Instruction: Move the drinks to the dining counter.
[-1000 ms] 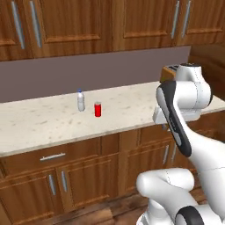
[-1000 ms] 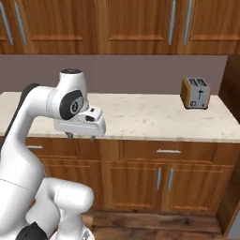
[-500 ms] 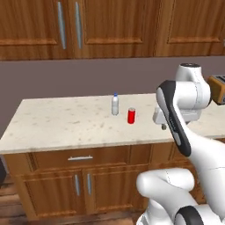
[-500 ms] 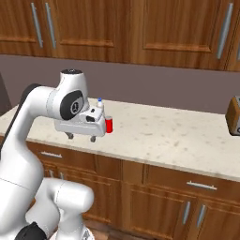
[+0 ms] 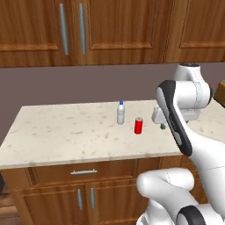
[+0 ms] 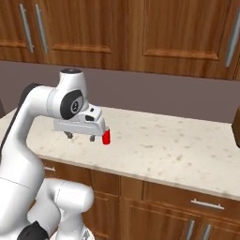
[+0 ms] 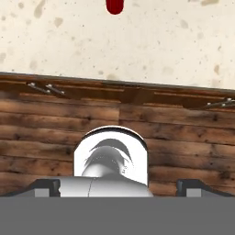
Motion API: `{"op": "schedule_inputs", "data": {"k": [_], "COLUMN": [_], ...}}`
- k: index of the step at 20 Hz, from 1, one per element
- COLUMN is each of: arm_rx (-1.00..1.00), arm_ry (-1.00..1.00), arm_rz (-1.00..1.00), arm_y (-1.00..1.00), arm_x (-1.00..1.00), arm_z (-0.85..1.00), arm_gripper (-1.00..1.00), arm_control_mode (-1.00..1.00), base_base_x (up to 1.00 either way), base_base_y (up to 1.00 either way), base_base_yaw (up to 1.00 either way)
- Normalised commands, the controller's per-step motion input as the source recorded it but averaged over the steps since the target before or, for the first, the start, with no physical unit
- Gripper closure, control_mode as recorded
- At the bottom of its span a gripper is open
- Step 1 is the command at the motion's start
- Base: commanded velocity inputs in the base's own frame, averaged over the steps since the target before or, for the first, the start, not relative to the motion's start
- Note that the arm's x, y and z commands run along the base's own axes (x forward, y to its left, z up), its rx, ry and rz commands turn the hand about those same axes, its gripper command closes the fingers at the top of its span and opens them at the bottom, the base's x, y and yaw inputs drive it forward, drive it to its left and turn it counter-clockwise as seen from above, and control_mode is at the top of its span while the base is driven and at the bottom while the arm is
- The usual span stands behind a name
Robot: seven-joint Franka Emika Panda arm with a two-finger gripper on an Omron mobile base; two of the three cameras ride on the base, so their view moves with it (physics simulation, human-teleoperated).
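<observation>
So my base is rolling sideways along the cabinets, and that's why the whole picture is sliding compared to a second ago: the camera is moving, not the drinks. In the left base view the water bottle (image 5: 121, 112) and the red can (image 5: 139, 125) are now sitting near the middle of the frame, where a second back they were off toward 9 o'clock. In the right base view the toaster that was in plain sight a second ago is now almost gone from the frame.

Both drinks are standing upright on the pale speckled counter (image 5: 66, 136) with the wooden drawers under it. The can is just beside the bottle, at about 4 o'clock from it in the left base view, not touching it.

My claw (image 6: 80, 136) is hanging over the floor in front of the counter, pointing down, with its jaws spread wide apart and nothing between them. In the right base view the can (image 6: 106, 137) is peeking out just past the claw's right end, at roughly 3 o'clock from it. In the hand view the can (image 7: 114, 6) is showing at 12 o'clock, cut off by the edge, with the counter's front edge and the wooden drawer fronts (image 7: 117, 124) below it.
</observation>
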Motion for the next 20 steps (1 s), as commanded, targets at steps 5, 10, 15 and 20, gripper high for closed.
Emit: {"op": "schedule_inputs", "data": {"k": [5,10,15,20], "arm_rx": [0.0,0.0,0.0,0.0], "arm_ry": [0.0,0.0,0.0,0.0], "arm_rz": [0.0,0.0,0.0,0.0], "arm_y": [0.0,0.0,0.0,0.0], "arm_x": [0.0,0.0,0.0,0.0], "arm_z": [0.0,0.0,0.0,0.0], "arm_gripper": [-1.0,-1.0,-1.0,-1.0], "arm_control_mode": [1.0,1.0,1.0,1.0], "base_base_x": [0.58,0.12,0.11,0.27], "base_base_y": [0.49,0.34,0.33,0.02], "base_base_yaw": [-0.02,-0.23,-0.28,-0.12]}}
